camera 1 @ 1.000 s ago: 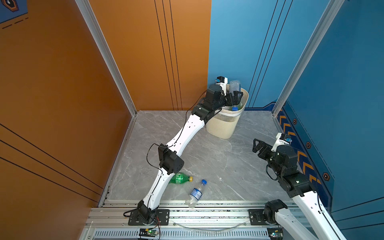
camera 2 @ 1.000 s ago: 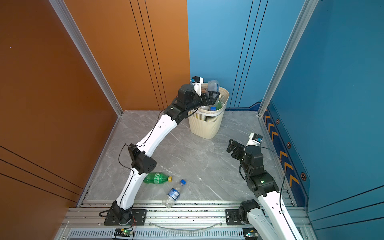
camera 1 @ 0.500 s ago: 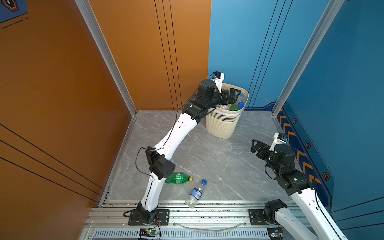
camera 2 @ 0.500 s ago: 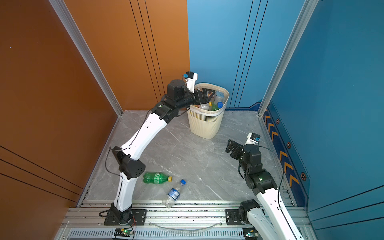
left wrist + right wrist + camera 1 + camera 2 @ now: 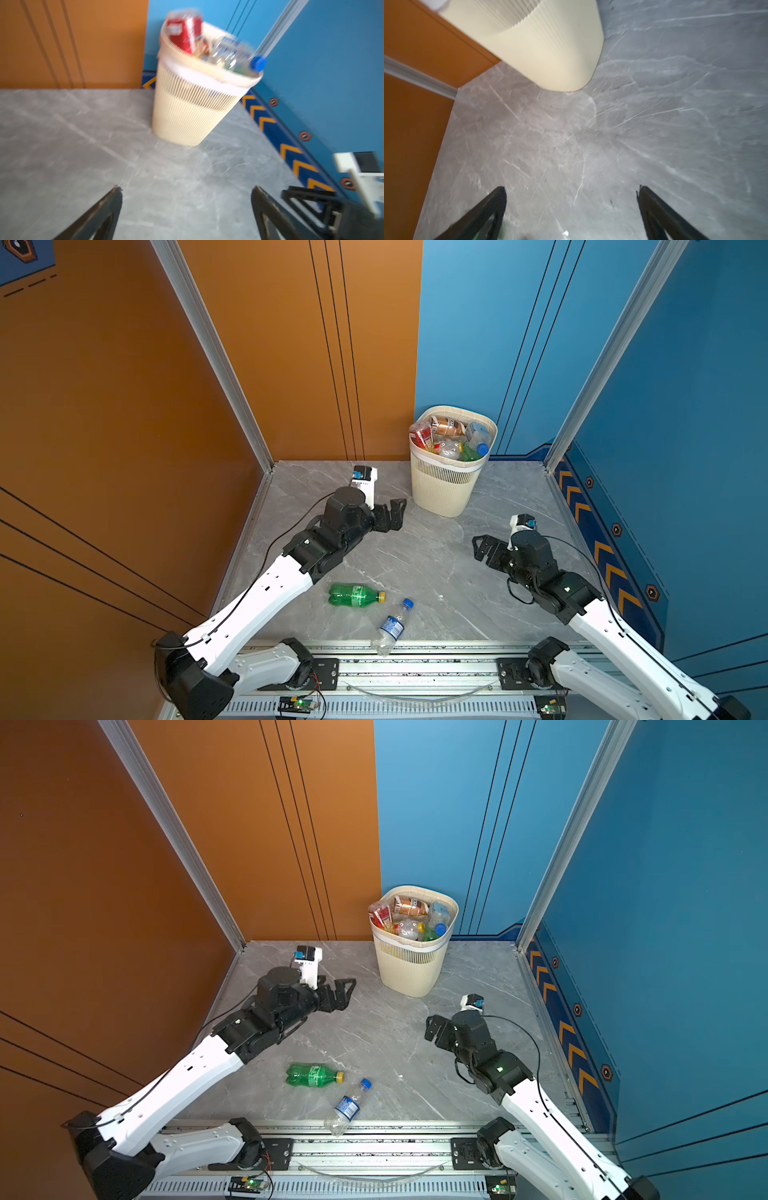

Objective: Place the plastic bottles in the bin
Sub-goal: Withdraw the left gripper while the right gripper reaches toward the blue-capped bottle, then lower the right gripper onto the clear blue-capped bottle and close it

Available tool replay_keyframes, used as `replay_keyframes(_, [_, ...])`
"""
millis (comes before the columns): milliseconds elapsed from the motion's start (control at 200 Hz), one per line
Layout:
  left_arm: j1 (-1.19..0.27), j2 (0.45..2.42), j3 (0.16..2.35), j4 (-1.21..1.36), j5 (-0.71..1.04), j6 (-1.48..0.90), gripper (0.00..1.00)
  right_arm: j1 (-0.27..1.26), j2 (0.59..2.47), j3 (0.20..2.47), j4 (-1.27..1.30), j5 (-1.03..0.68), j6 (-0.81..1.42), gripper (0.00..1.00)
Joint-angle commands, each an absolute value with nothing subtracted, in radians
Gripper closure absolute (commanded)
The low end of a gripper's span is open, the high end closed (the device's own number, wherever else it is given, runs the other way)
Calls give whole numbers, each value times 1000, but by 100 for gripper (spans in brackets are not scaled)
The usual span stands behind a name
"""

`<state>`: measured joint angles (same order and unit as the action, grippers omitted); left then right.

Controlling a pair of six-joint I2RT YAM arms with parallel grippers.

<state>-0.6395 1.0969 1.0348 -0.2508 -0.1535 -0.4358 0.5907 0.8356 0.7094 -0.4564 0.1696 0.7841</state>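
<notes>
Near, on the floor (image 5: 419, 560), lie a green bottle (image 5: 355, 594) and, right of it, a clear bottle (image 5: 390, 626); the bin (image 5: 442, 489) stands far, heaped. The 2 look light, slick, crushable, so grasp mid-label. Left gripper (image 5: 187, 189) and right gripper (image 5: 572, 188) spread, empty

Cream bin (image 5: 442, 489), ribbed, white-banded. Green bottle (image 5: 353, 595), yellow cap; clear bottle (image 5: 390, 628), blue cap and label. Grey white-veined marble floor (image 5: 415, 556). Orange wall (image 5: 291, 344), blue wall (image 5: 478, 323), thin dark stripes.
</notes>
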Motion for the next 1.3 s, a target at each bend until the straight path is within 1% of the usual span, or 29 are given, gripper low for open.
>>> replay_keyframes(0, [-606,961,914,-334,-278,-497,2,766,858,717,-547,324,971,0])
replay_keyframes(135, [-541,782,787,-386,-297,-540,2,1042,901,718,-579,508,1182,0])
replay_keyframes(265, [-464,633,704,-426,-263,-566,2,1270,1011,737,-582,661,1390,0])
replay_keyframes(360, [-417,543,666,-467,-233,-576,2,1381,1122,776,-584,725,1517,0])
replay_keyframes(516, [-360,433,629,-516,-189,-578,2,1507,1309,859,-579,758,1707,0])
replay_keyframes(626, [-332,399,615,-522,-153,-582,2,1553,1413,897,-530,728,1787,0])
replay_keyframes(741, [-310,399,621,-529,-119,-578,3,1568,1477,924,-513,689,1836,0])
replay_keyframes(996, [-268,399,637,-549,-70,-544,2,1578,1595,996,-482,626,1852,0])
replay_keyframes(1192, [-241,394,635,-559,-46,-541,2,1575,1667,1003,-424,574,1888,0])
replay_keyframes(1292, [-231,390,633,-555,-42,-544,2,1564,1711,1012,-389,537,1889,2])
